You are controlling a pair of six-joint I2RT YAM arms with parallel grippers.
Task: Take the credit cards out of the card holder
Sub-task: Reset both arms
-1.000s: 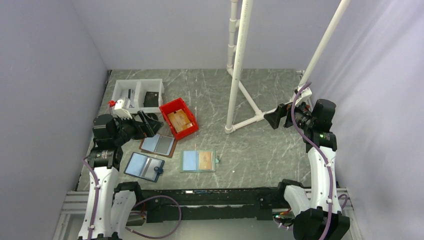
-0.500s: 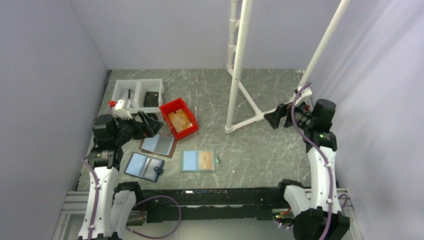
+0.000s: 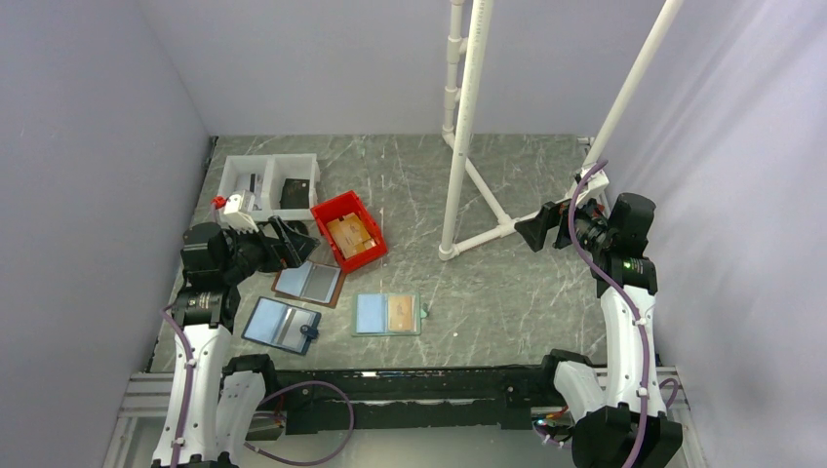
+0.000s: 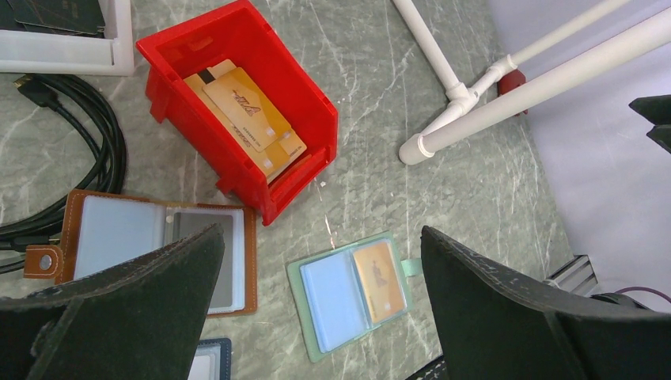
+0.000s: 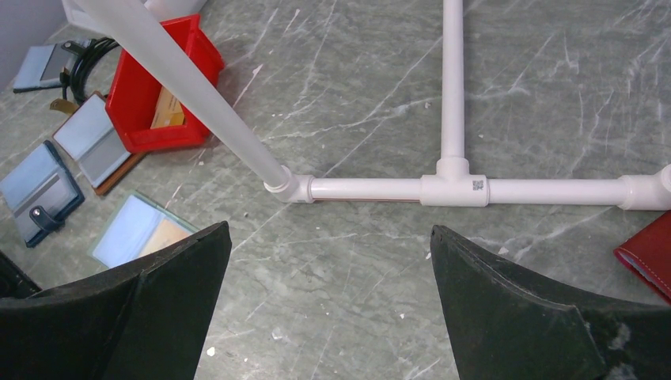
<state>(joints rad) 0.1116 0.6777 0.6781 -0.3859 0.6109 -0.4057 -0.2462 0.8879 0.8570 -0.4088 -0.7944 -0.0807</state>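
Lying open, card holder (image 3: pixel 388 314) runs left-right, tab (image 3: pixel 423 313) rightward.

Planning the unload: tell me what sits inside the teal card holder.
The card holder lies open. Its right pocket shows one orange-tan credit card. The left pocket looks plain pale blue; any card in it, or behind the orange one, cannot be made out.

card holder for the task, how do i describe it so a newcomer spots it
Find the red bin on the left half of the table. Nearer the arms lie three open wallets; the card holder is rightmost. Unlike the brown-edged folder and navy-edged folder, it has a teal-green edge and an orange card showing.
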